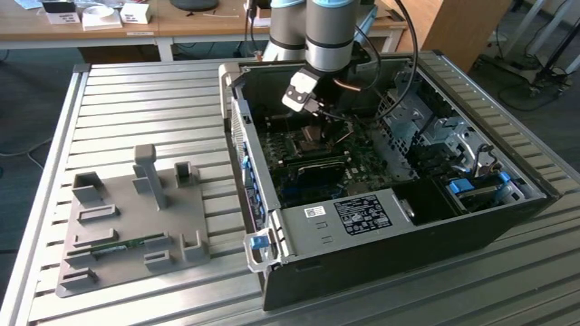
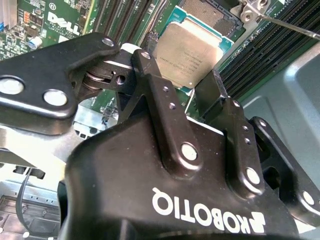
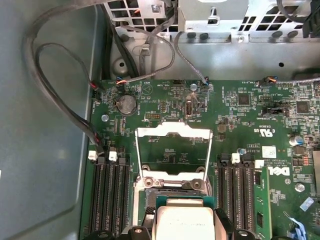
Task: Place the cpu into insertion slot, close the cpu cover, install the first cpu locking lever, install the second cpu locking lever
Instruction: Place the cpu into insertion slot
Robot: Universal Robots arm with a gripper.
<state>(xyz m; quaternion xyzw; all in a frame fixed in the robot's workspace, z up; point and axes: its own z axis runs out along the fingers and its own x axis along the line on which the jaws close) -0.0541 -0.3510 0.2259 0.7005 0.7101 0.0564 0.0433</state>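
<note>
My gripper [image 1: 313, 130] is down inside the open computer case, over the green motherboard [image 1: 349, 163]. It is shut on the cpu [image 2: 187, 50], a silvery square chip gripped by its edges between the two black fingers [image 2: 152, 75]. In the first wrist view the cpu [image 3: 182, 220] hangs just short of the insertion slot [image 3: 167, 186], whose dark socket is partly in sight. The cpu cover [image 3: 172, 131], a thin metal frame with a window, stands swung open beyond the slot. The dark insertion slot [image 2: 210, 12] also lies past the chip, with a thin locking lever [image 2: 287, 25] beside it.
Black memory slots [image 3: 107, 195] flank the socket on both sides. Cables [image 3: 60, 100] run along the case wall. A labelled metal box [image 1: 358, 214] fills the case's near end. On the exterior view's left, a grey fixture plate [image 1: 132, 224] holds a memory stick.
</note>
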